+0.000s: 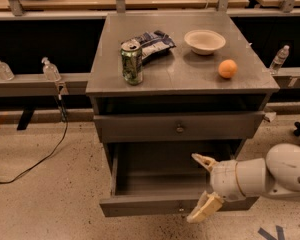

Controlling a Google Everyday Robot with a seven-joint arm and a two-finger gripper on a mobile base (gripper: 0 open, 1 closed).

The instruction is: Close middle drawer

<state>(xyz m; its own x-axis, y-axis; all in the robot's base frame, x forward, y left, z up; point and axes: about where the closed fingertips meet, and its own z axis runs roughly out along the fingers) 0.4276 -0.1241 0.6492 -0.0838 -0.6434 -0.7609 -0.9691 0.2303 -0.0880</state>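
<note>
**A:** Where is the middle drawer (140, 206)?

**B:** It's pulled well out of the cabinet (185, 76) front, under the taller-fronted drawer (140, 129). The gripper (192, 188) hangs at its front panel, on the side away from the cabinet's cable side. Its fingers are spread wide and grip nothing.

**A:** How will it handle?

**B:** I'd say it's a stiff box on slides and looks empty, so it should be light and run straight. No grasp is needed, just a flat push on the panel near the knob (181, 210) so it doesn't skew.

**A:** Counts?

**B:** Two drawer fronts show. On the cabinet top are one can (132, 62), one bag (152, 43), one bowl (205, 41) and one orange (228, 69). Three small bottles (50, 70) stand beside the cabinet, two on one side and one on the other.
</note>
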